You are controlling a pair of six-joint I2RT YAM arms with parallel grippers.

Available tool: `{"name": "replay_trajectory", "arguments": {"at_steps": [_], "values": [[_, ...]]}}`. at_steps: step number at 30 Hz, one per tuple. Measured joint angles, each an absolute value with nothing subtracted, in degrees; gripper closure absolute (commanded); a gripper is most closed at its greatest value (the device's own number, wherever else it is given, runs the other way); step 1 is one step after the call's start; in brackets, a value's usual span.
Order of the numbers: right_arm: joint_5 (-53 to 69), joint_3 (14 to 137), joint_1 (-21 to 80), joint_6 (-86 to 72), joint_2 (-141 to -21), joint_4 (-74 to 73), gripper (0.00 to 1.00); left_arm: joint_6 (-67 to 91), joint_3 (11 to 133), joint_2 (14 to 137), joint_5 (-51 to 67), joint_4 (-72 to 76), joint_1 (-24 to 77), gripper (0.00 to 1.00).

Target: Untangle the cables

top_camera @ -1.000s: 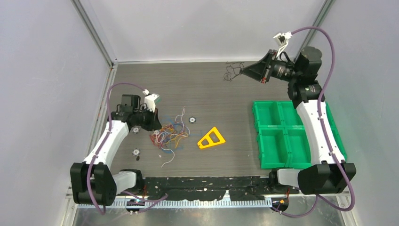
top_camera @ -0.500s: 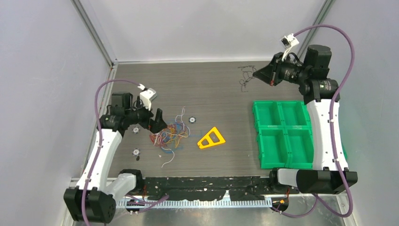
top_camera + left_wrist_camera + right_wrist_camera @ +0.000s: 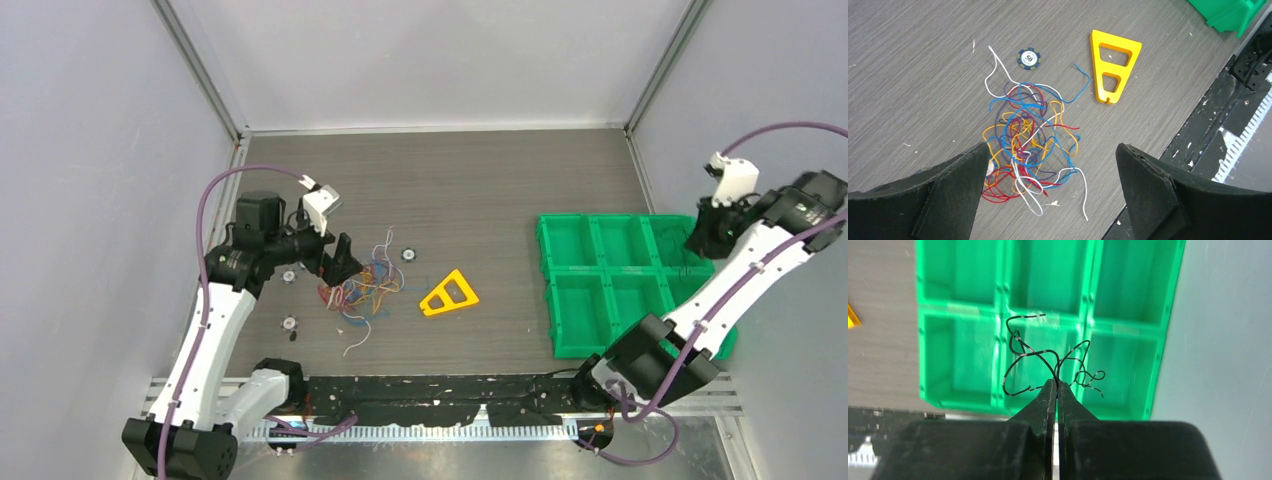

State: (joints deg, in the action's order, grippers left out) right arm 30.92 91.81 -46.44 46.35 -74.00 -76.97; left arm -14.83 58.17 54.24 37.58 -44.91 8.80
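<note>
The cables (image 3: 362, 288) lie in a loose tangle of red, orange, yellow, blue, purple and white wires left of the table's middle. In the left wrist view the tangle (image 3: 1028, 140) lies below and between the spread fingers, touching neither. My left gripper (image 3: 338, 260) (image 3: 1050, 147) hangs open over the tangle's left part. My right gripper (image 3: 697, 243) (image 3: 1056, 381) is shut on a thin black cable (image 3: 1033, 352) with pale bands. That cable's curls dangle over the green bin's (image 3: 1000, 320) compartments.
A yellow plastic triangle (image 3: 450, 308) (image 3: 1115, 39) lies right of the tangle. Small round chips sit around it (image 3: 408, 253) (image 3: 289, 323) (image 3: 1028, 58). The green compartment bin (image 3: 545, 290) fills the table's right side. A black rail (image 3: 440, 388) runs along the near edge.
My left gripper has opened and risen over the tangle. My right arm has swung from the back of the table over the green bin, carrying the black cable.
</note>
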Motion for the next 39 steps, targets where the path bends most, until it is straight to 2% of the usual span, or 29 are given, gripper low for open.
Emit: {"name": "replay_trajectory", "arguments": {"at_steps": [6,14,16,19,21,23,26,32,34,39], "values": [[28.3,90.3,-59.4,61.4,-80.4,-84.9,0.95,-13.7,58.2,54.3,37.6,-44.9,10.4,0.00],[24.5,82.4,-65.1,68.7,-81.6,-78.7,0.95,-13.4,58.4,54.2,37.3,-45.0,11.4,0.00],[23.7,79.3,-65.1,69.0,-81.7,-75.4,0.86,-13.4,58.7,54.2,37.1,-45.1,11.6,0.00],[22.5,76.8,-65.1,68.8,-82.2,-71.9,0.60,-13.5,59.0,54.2,36.3,-45.4,11.6,0.00],[21.8,76.7,-65.1,68.8,-83.3,-70.2,0.47,-13.8,59.1,54.4,35.4,-46.2,11.6,0.00],[21.5,76.7,-65.1,68.4,-83.7,-69.4,0.38,-14.2,59.7,55.1,34.2,-47.9,11.6,0.00],[21.5,77.1,-64.4,68.7,-83.7,-70.1,0.35,-15.4,60.7,56.8,32.6,-50.5,11.6,0.00],[22.9,79.0,-54.7,67.4,-79.0,-74.0,0.27,-19.8,60.9,58.7,29.5,-56.1,11.6,0.01],[24.6,79.0,-47.6,65.4,-75.9,-75.5,0.23,-21.6,60.8,59.4,28.4,-57.9,11.6,0.03],[29.8,76.4,-21.1,52.7,-68.0,-72.9,0.22,-25.6,56.6,60.3,25.8,-59.2,11.0,0.07]]}}
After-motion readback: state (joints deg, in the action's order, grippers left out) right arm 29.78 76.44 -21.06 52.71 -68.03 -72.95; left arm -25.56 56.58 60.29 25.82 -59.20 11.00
